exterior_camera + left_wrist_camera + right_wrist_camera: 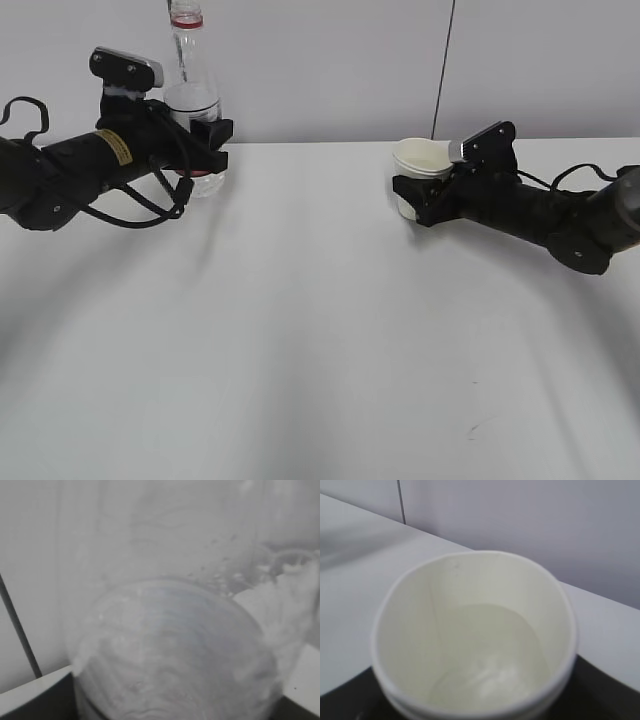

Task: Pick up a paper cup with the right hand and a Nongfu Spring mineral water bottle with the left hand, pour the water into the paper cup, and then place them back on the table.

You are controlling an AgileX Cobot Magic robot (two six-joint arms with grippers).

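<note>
The clear water bottle (pixel 193 100) with a red neck ring stands upright at the far left, and my left gripper (pixel 205 150) is shut around its lower half. In the left wrist view the bottle (pixel 175 645) fills the frame, blurred. The cream-white paper cup (pixel 420 165) is upright at the right, and my right gripper (pixel 415 195) is shut around its lower wall. In the right wrist view the cup (pixel 420 610) is seen from above with clear water (pixel 490 665) in its bottom. I cannot tell whether the bottle and the cup rest on the table or hang just above it.
The white table (pixel 300 330) stretches between the two arms, with a small dark scratch (pixel 472 432) at the front right. A thin dark cable (pixel 442 70) runs down the grey back wall behind the cup. A looped cable (pixel 150 205) hangs under the left arm.
</note>
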